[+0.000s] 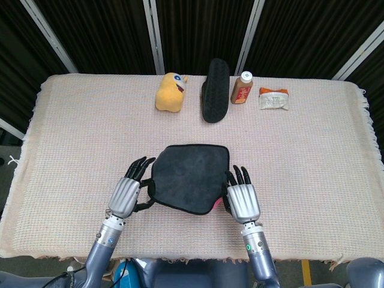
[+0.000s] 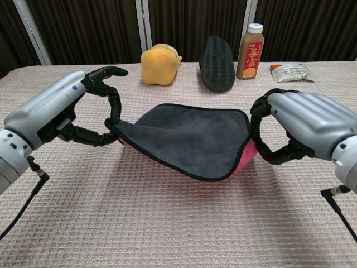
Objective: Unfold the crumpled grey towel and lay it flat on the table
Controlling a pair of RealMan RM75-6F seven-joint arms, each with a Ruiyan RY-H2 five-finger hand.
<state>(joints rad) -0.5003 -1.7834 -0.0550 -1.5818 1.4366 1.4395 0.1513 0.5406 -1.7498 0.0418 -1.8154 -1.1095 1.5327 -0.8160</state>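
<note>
Grey towel [image 2: 192,137] stretched open between both hands, sagging just above the table's woven cloth [image 2: 167,223]. Pinched at opposite edges by left hand [image 2: 67,111] and right hand [image 2: 304,125]. Risk: uneven release, leaving an edge folded under, pink underside showing.

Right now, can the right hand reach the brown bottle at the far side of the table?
Probably not. The right hand pinches one edge of the grey towel, which the left hand holds at the other edge. The brown bottle stands at the far edge; nothing blocks the way, but the hand is occupied.
</note>
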